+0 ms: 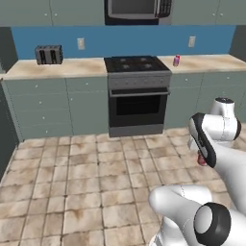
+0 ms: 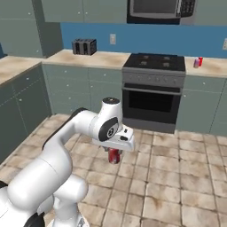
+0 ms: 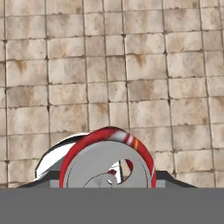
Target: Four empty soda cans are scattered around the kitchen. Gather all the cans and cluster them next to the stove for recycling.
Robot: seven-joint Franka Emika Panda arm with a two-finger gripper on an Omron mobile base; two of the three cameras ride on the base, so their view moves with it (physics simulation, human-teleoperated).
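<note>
We see the gripper (image 2: 115,156) hanging above the tiled floor (image 2: 177,177), its fingers closed around a red soda can (image 2: 115,155). Two more cans (image 1: 176,60) stand on the tabletop (image 1: 206,62), just beside the stove (image 1: 137,65) at its right edge.

White rounded arm (image 2: 66,133), dark joint bands, glossy shell

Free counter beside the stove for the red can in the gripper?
The gripper holds a red can. Right of the stove, the counter is bare past the two cans by the cooktop edge. Left of the stove, the stretch to the toaster is bare.
</note>
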